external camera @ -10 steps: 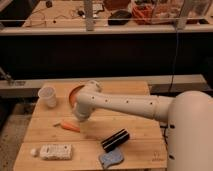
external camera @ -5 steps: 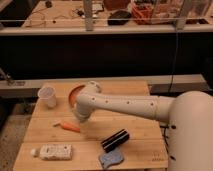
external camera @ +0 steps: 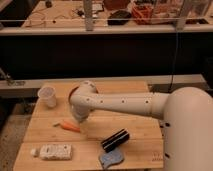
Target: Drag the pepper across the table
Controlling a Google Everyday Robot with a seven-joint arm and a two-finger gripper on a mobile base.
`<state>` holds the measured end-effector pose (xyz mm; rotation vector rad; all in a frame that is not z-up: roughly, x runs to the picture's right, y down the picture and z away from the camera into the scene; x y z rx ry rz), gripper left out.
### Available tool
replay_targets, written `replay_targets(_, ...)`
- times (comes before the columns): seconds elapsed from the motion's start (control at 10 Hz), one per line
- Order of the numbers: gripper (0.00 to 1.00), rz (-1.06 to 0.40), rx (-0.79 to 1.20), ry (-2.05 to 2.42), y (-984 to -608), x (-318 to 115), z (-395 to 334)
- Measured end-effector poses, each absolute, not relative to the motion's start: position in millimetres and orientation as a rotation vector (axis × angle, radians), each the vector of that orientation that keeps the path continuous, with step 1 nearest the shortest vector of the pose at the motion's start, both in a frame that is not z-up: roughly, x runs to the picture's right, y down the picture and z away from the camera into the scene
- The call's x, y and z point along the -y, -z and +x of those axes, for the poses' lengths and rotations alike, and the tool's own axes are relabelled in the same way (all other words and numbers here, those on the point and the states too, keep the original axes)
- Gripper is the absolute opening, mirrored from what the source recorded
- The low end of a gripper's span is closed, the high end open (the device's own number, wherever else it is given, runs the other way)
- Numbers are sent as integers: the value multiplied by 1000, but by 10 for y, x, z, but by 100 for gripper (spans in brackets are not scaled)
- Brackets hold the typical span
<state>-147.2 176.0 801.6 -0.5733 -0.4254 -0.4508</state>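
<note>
The pepper [external camera: 70,126] is a slim orange tapered vegetable with a pale stem end pointing left. It lies on the left middle of the light wooden table [external camera: 135,125]. My white arm reaches in from the right across the table. My gripper [external camera: 80,121] points down at the arm's left end, right beside the pepper's right end and low over the table. I cannot see whether it touches the pepper.
A white cup [external camera: 47,96] stands at the back left. An orange bowl [external camera: 73,92] sits partly hidden behind the arm. A black block [external camera: 115,140], a blue-grey cloth [external camera: 112,159] and a white packet [external camera: 55,151] lie near the front edge.
</note>
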Motion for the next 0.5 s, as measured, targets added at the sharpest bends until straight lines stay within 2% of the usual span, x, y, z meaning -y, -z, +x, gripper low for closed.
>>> replay_targets(0.5,80,-571,432,531,-7980,-1796,-1502)
